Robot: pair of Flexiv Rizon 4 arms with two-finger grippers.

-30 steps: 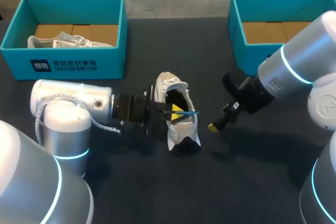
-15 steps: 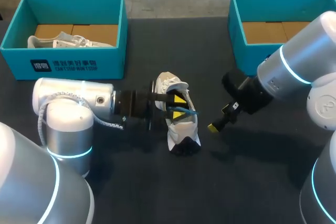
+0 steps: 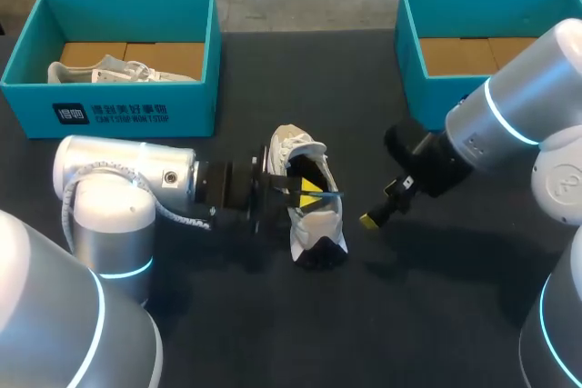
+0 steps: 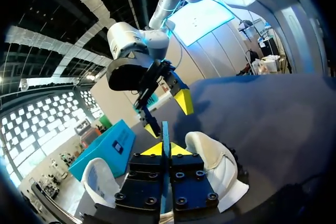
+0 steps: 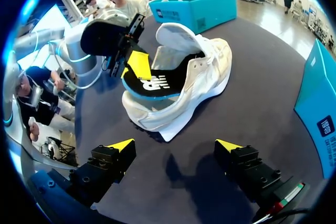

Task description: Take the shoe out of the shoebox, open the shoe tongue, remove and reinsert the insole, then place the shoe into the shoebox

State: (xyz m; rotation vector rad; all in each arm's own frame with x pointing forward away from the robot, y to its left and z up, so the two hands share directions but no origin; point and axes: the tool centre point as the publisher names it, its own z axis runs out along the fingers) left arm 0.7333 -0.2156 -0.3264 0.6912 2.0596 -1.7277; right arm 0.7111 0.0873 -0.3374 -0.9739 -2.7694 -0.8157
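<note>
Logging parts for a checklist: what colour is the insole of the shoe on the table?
The insole is black with a blue edge, clearest in the right wrist view.

My left arm (image 3: 109, 197) is built of fat, rounded silver-white links, with a thin glowing cyan band (image 3: 123, 272) at the joint. A white braided cable (image 3: 182, 217) loops along its side, and one round dark port (image 3: 168, 179) sits in the casing. The wrist turns black towards my left gripper (image 4: 165, 149), whose dark blocky fingers carry round screws (image 4: 181, 201) and end in bright yellow wedge tips. My right arm (image 3: 523, 124) is the same silver with a cyan ring and a black wrist. My right gripper (image 5: 176, 145) has matching black, screw-studded fingers, with red and green stripes (image 5: 286, 195) at one base.
</note>
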